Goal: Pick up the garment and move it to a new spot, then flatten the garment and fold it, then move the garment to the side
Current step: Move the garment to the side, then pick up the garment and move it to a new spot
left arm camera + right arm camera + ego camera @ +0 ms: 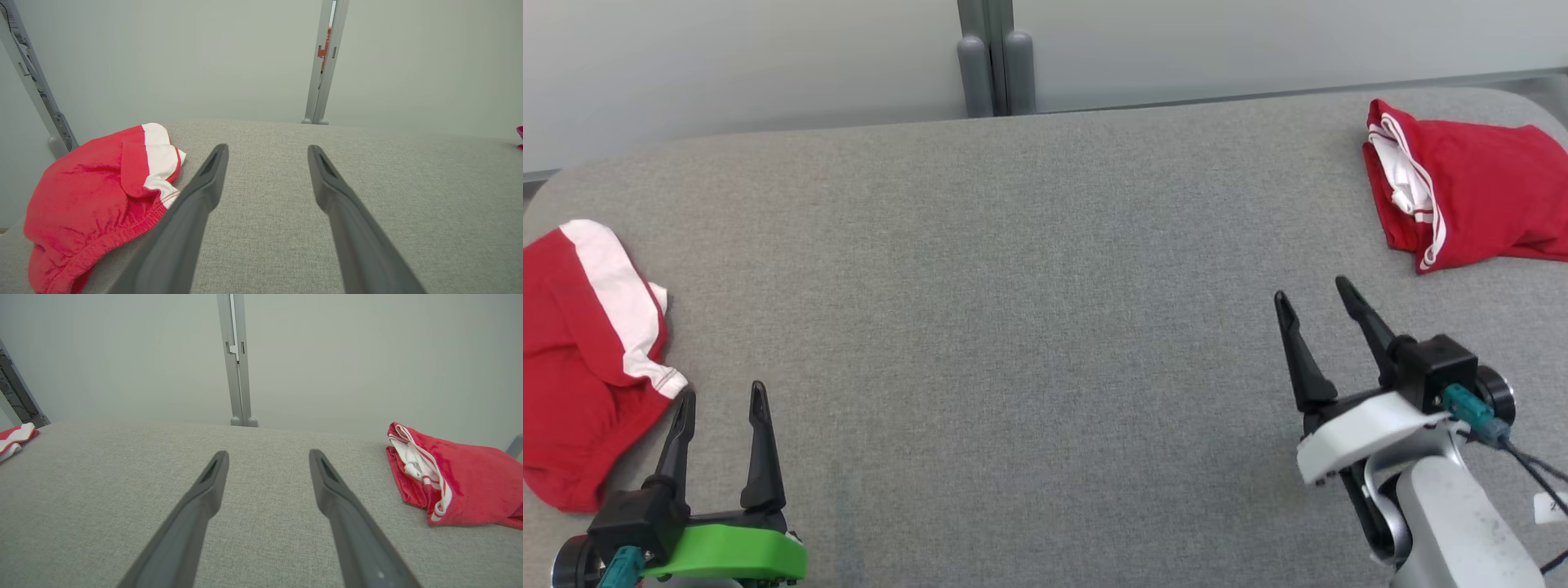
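surface: grey fabric tabletop (1029, 327), pale wall panels behind, middle of the table bare.
crumpled garment: red with a white band (584, 359), bunched at the table's left edge, just beside the left gripper's outer finger.
folded garment: red with white trim (1470, 192), far right corner, looks done already, so leave it alone.
left gripper: (719, 400) both fingers spread wide, holding nothing, hovering low over the cloth-covered top.
right gripper: (1311, 298) also spread wide and empty, well apart from both garments, pointing up-table.
step: judging by the layout, pick up the crumpled piece and carry it toward the bare centre.
how: swing the left gripper left over the heap, come down on a raised fold near the white band (157, 157), pinch through only the top layers.
grip tip: avoid the elastic hem (118, 239), likely to slip or drag the whole bundle.
risk: heap hangs near the table edge; a shallow pinch could push it off.
right arm: keep it clear until flattening needs two corners.
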{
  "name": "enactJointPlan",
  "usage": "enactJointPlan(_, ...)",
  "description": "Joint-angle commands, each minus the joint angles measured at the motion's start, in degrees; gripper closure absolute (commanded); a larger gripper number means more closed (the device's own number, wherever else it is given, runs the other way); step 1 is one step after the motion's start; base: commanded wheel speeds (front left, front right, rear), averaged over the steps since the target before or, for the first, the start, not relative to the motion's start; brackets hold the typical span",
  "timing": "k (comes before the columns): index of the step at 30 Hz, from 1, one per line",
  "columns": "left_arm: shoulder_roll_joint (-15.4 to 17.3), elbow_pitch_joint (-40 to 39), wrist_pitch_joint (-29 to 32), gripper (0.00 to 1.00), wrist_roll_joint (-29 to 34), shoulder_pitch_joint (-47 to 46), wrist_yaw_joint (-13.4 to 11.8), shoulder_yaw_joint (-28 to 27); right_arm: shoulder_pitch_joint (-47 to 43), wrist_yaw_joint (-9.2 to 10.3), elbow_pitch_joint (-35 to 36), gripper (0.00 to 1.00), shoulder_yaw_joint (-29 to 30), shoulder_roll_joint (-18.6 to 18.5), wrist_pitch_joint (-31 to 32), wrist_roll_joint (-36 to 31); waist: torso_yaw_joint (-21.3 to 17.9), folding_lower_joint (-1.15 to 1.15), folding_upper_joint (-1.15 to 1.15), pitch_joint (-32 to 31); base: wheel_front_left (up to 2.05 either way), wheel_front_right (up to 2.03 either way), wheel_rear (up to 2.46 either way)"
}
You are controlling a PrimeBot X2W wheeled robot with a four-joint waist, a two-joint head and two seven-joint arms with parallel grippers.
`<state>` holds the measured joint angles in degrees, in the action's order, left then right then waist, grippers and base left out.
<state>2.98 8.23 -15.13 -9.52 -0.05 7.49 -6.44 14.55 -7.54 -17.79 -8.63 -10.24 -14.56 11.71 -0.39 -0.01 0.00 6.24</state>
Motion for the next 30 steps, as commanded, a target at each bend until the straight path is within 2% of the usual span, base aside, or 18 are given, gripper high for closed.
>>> enactJointPlan(1, 0.0, 0.3, 0.0, 0.00, 0.6, 1.0, -0.2, -0.2, -2.2, 0.11, 1.0, 0.00, 0.3, 0.6, -0.4, -0.7, 1.0, 0.01, 0.00, -2.2, 0.00, 0.00, 0.00)
enactJointPlan(8, -0.1, 1.2, 0.0, 0.00, 0.6, 2.4, -0.4, -0.1, -10.6, 0.11, 5.6, 0.00, 3.5, 3.8, -0.6, -2.6, 0.8, 0.01, 0.00, -5.1, 0.00, 0.00, 0.00)
enactJointPlan(14, -0.1, 1.6, 0.0, 0.00, 0.4, 3.4, -0.6, 0.1, -14.4, 0.11, 7.9, 0.00, 5.3, 5.6, -0.6, -2.3, 0.6, 0.01, 0.00, -6.2, 0.00, 0.00, 0.00)
enactJointPlan(30, 0.0, 2.3, 0.0, 0.00, 0.6, 3.5, -0.7, -0.1, -13.0, 0.11, 8.3, 0.00, 7.2, 6.6, -0.7, 0.0, 0.6, 0.01, 0.00, -6.9, 0.00, 0.00, 0.00)
